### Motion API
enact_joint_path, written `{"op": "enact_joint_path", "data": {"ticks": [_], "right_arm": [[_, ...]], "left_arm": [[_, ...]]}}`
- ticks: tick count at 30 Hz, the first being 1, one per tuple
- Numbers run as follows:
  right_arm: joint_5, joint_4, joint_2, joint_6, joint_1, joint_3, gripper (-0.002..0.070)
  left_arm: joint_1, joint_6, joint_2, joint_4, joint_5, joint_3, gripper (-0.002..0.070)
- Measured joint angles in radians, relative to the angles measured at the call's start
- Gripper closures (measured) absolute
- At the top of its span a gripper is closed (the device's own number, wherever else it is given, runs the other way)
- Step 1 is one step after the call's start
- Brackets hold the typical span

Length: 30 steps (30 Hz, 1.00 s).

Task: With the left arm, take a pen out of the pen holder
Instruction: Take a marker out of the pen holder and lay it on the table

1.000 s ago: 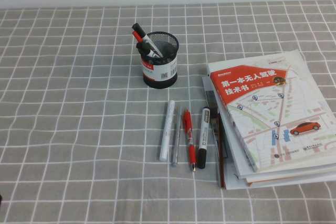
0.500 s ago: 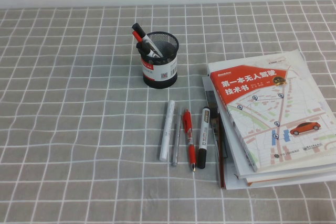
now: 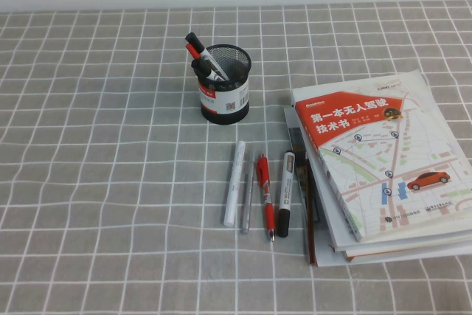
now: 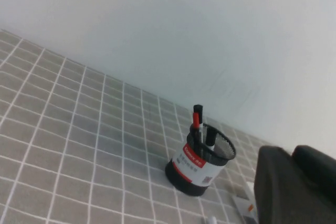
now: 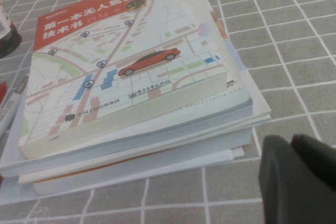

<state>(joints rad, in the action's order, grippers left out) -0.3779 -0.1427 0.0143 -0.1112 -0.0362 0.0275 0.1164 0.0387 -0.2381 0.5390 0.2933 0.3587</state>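
Note:
The black mesh pen holder with a red and white label stands upright on the grey checked cloth, left of the books. Several pens lean out of it toward the left; the left wrist view shows the pen holder and a red pen sticking up. My left gripper is shut and empty, well short of the holder. My right gripper hangs shut and empty beside the book stack. Neither arm appears in the high view.
A white pen, a silver pen, a red pen and a black marker lie side by side in front of the holder. A stack of books fills the right side.
A dark sliver at the bottom-left corner of the high view one second ago is gone. The holder, pens and books have not moved.

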Motion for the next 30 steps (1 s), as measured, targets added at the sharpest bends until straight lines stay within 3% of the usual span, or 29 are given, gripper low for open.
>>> {"op": "enact_joint_path", "data": {"ticks": [3, 6, 8, 11, 14, 17, 23, 30], "right_arm": [[0.0, 0.0, 0.0, 0.0, 0.0, 0.0, 0.0689], [0.0, 0.0, 0.0, 0.0, 0.0, 0.0, 0.0689], [0.0, 0.0, 0.0, 0.0, 0.0, 0.0, 0.0689], [0.0, 0.0, 0.0, 0.0, 0.0, 0.0, 0.0689], [0.0, 0.0, 0.0, 0.0, 0.0, 0.0, 0.0689], [0.0, 0.0, 0.0, 0.0, 0.0, 0.0, 0.0689], [0.0, 0.0, 0.0, 0.0, 0.0, 0.0, 0.0689], [0.0, 0.0, 0.0, 0.0, 0.0, 0.0, 0.0689]], "left_arm": [[0.0, 0.083, -0.191, 0.017, 0.024, 0.103, 0.0573], [0.0, 0.201, -0.369, 0.124, 0.063, 0.198, 0.0387], [0.0, 0.335, -0.498, 0.263, 0.101, 0.271, 0.0267], [0.0, 0.618, -0.688, 0.534, 0.171, 0.374, 0.0193], [0.019, 0.832, -0.845, 0.76, 0.203, 0.459, 0.0179], [0.074, 1.011, -1.008, 0.867, 0.185, 0.544, 0.0179], [0.203, 1.24, -1.27, 0.911, 0.137, 0.702, 0.0179], [0.241, 1.339, -1.449, 0.924, 0.028, 0.779, 0.0179]]}}
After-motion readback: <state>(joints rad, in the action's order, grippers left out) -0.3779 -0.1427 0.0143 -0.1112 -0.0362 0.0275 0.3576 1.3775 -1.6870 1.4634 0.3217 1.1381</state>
